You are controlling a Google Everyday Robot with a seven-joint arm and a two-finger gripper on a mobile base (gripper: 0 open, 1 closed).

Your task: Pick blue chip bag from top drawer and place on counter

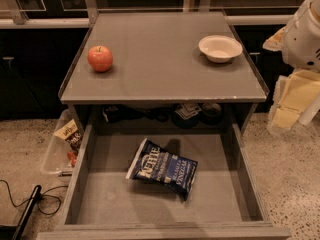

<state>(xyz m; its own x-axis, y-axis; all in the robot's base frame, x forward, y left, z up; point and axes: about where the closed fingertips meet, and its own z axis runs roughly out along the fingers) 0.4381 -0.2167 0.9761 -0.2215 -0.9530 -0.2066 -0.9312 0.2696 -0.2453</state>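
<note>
The blue chip bag [162,168], navy with white "Kettle" lettering, lies flat on the bottom of the open top drawer [100,199], a little left of its middle. The counter [160,69] is the grey tabletop above and behind the drawer. My gripper [292,101] hangs at the right edge of the camera view. It is to the right of the counter's front corner and well above and right of the bag. It holds nothing that I can see. My white arm [305,34] shows above it.
A red apple [100,58] sits on the counter's left side and a white bowl [220,48] on its right. A clear plastic bin [52,156] with a tan snack packet [70,134] stands on the floor to the drawer's left. A black cable [30,204] lies nearby.
</note>
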